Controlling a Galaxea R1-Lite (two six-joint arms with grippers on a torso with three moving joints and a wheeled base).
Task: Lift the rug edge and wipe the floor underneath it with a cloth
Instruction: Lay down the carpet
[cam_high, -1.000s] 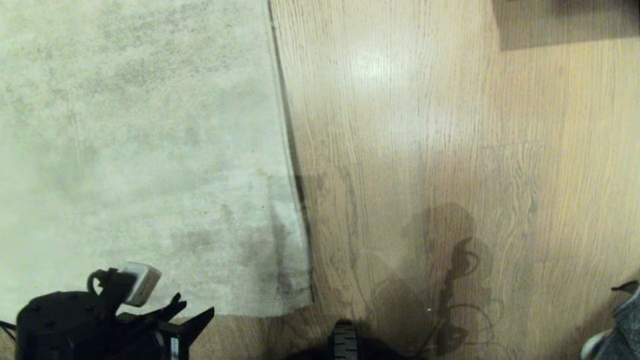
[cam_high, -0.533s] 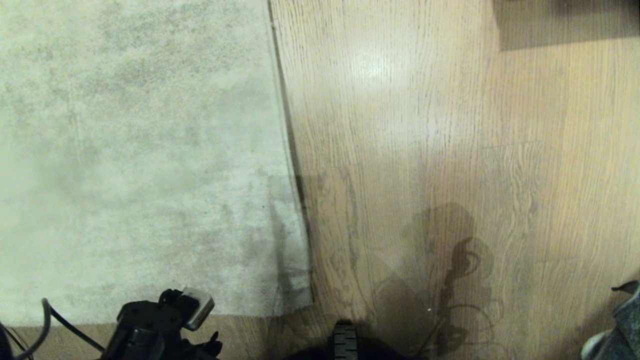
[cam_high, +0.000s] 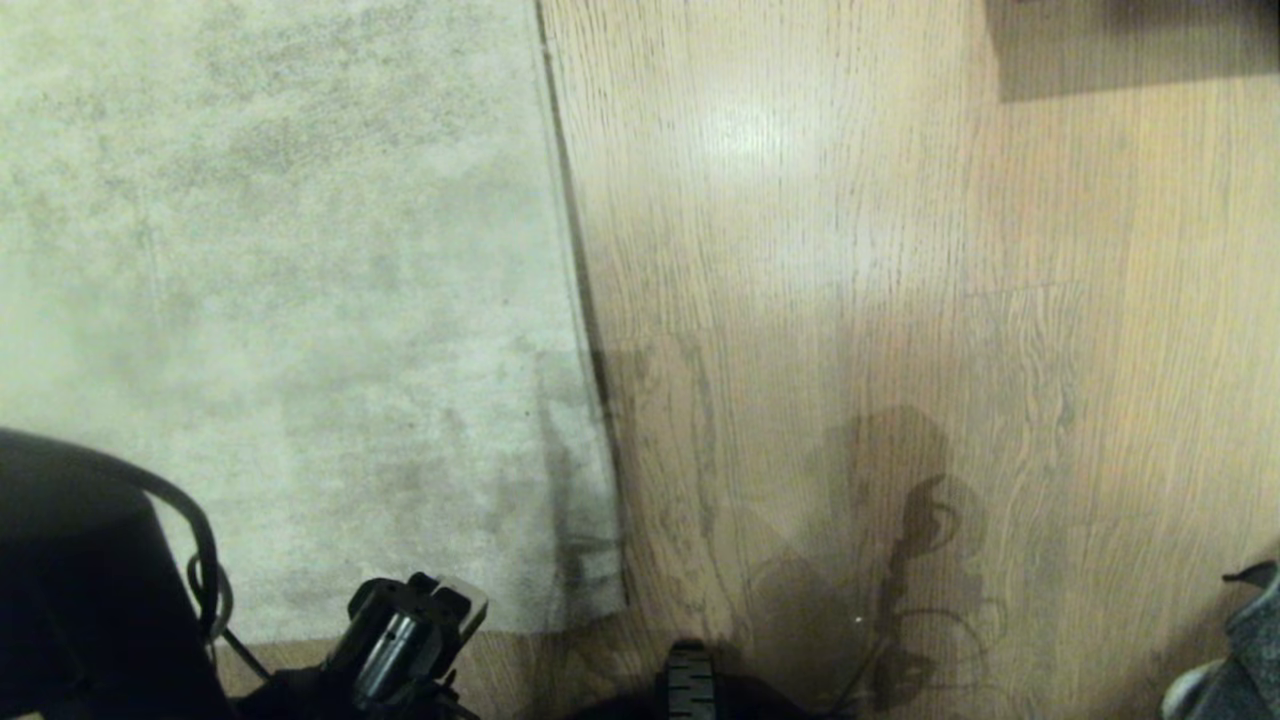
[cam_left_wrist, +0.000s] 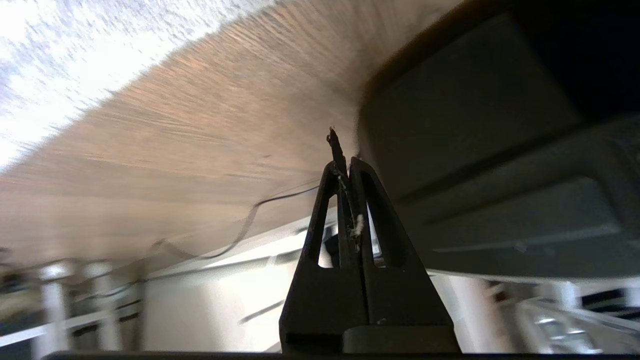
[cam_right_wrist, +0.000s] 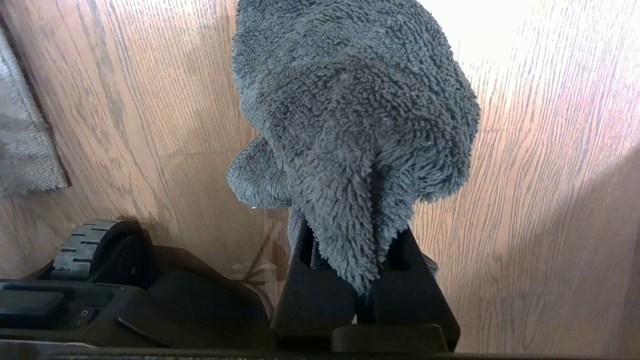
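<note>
While the rug (cam_high: 300, 300) lies flat on the floor (cam_high: 850, 250), no part of its edge (cam_high: 575, 280) is raised, so the lift step is judged not yet done. In the head view the edge runs from the top of the picture down to a near corner, with bare planks to its right and along its near side. The left gripper (cam_left_wrist: 341, 150) is seen in its wrist view with its fingers (cam_left_wrist: 332, 150) pressed together and nothing but a speck of lint between them; no rug is held. Its arm shows at the lower left of the head view, low over the near border of the rug, and the wrist camera is turned toward the robot's base (cam_left_wrist: 500, 175) and not the rug. The right gripper (cam_right_wrist: 367, 280) is closed on the cloth (cam_right_wrist: 350, 110), which is pinched by one fold so that its bulk hangs loose beyond the fingers, above bare floor just beside the rug corner. This hold is judged to keep a soft face free for wiping. The right arm is out of the head view, beside the base wheel (cam_right_wrist: 75, 245). For the next step, the left fingers would have to be opened and brought to the edge.
</note>
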